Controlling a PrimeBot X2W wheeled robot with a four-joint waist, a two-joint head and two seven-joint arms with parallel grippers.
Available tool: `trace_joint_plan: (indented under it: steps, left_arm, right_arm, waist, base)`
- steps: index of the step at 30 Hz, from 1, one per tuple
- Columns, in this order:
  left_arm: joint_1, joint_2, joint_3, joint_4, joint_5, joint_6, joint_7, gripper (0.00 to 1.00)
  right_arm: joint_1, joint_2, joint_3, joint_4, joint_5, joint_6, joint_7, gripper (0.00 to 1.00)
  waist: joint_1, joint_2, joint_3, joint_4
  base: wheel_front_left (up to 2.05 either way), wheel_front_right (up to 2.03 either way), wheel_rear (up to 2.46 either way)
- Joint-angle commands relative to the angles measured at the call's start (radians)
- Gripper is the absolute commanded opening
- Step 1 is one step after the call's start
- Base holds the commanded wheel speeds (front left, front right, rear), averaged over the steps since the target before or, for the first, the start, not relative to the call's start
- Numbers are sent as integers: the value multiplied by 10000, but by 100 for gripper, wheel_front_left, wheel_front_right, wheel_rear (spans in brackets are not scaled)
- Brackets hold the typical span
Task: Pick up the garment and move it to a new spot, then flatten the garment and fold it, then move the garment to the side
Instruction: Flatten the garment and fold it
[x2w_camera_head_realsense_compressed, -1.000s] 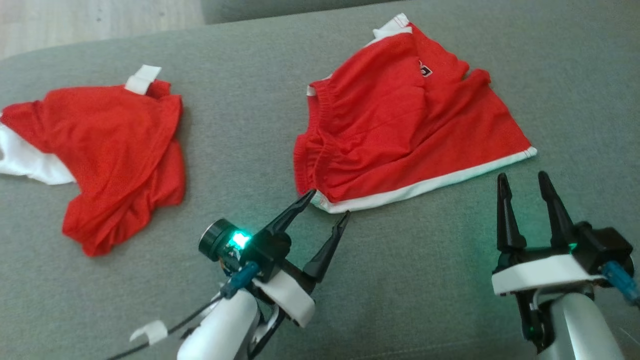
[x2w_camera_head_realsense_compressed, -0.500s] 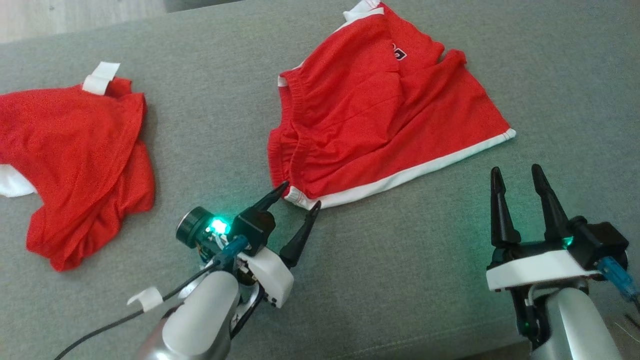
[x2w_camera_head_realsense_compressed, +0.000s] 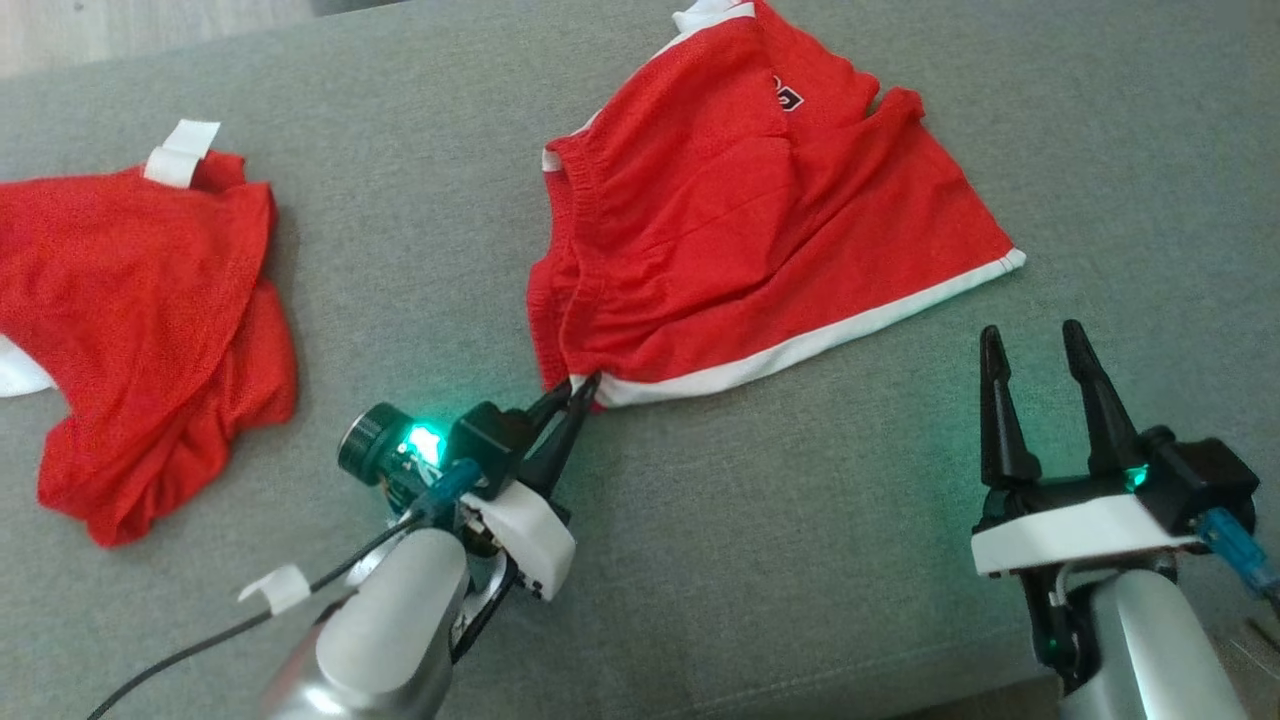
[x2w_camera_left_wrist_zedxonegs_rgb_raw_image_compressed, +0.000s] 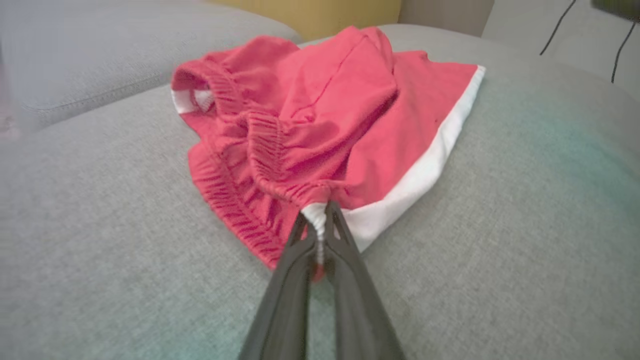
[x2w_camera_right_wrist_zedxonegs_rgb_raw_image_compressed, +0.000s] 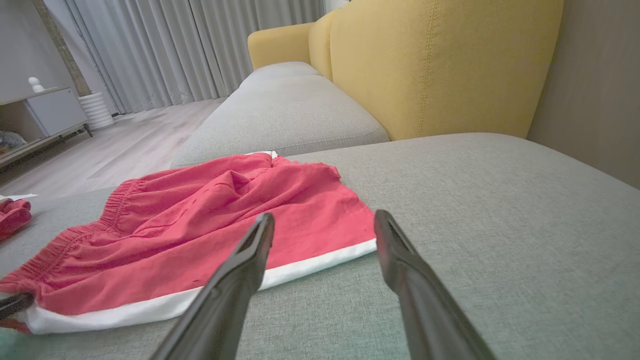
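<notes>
The garment (x2w_camera_head_realsense_compressed: 760, 220) is a pair of red shorts with a white side stripe, lying rumpled on the grey sofa cushion (x2w_camera_head_realsense_compressed: 780, 560). My left gripper (x2w_camera_head_realsense_compressed: 578, 392) is shut on its near waistband corner, where red elastic meets the white stripe. In the left wrist view the garment (x2w_camera_left_wrist_zedxonegs_rgb_raw_image_compressed: 320, 125) bunches up from that pinch, and the left gripper (x2w_camera_left_wrist_zedxonegs_rgb_raw_image_compressed: 320, 220) has white fabric squeezed between its dark fingers. My right gripper (x2w_camera_head_realsense_compressed: 1030, 345) stands open, a short way in front of the garment's white hem. In the right wrist view the garment (x2w_camera_right_wrist_zedxonegs_rgb_raw_image_compressed: 200, 225) lies just beyond the open right gripper (x2w_camera_right_wrist_zedxonegs_rgb_raw_image_compressed: 322, 220).
A second red and white garment (x2w_camera_head_realsense_compressed: 140, 320) lies crumpled at the left of the cushion. Pale wooden floor (x2w_camera_head_realsense_compressed: 120, 30) shows beyond the cushion's far edge. A yellow sofa back (x2w_camera_right_wrist_zedxonegs_rgb_raw_image_compressed: 440, 65) rises behind the cushion, with another grey seat (x2w_camera_right_wrist_zedxonegs_rgb_raw_image_compressed: 285, 110) alongside.
My left gripper moved forward to the garment's near corner and shut on it. The head camera has shifted, sliding the whole scene left. My right gripper stayed open in place.
</notes>
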Motion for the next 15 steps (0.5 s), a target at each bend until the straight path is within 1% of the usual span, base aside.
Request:
trace_joint_plan:
  steps: [1, 7, 10, 15]
  left_arm:
    - [-363, 124, 299, -366, -138, 103, -351, 0]
    - [-82, 78, 298, -925, -224, 264, -910, 0]
    - [49, 88, 274, -1248, -255, 324, -1014, 0]
    - [190, 82, 186, -1587, -313, 361, -1045, 0]
  right_arm:
    - [-355, -45, 157, -198, -43, 65, -108, 100]
    - [-527, -45, -457, 609, -358, 65, -17, 100]
    - [-814, -45, -835, 1082, -598, 65, 365, 100]
    - [-1466, -45, -1802, 1888, -1143, 65, 1235, 100]
  waist:
    - [-1, 0, -38, 89]
    - [-1, 0, -187, 502]
    - [-1, 0, -209, 693]
    - [-1, 0, -229, 950]
  base:
    - [0, 0, 0]
    - [0, 0, 0]
    - [0, 0, 0]
    - [0, 0, 0]
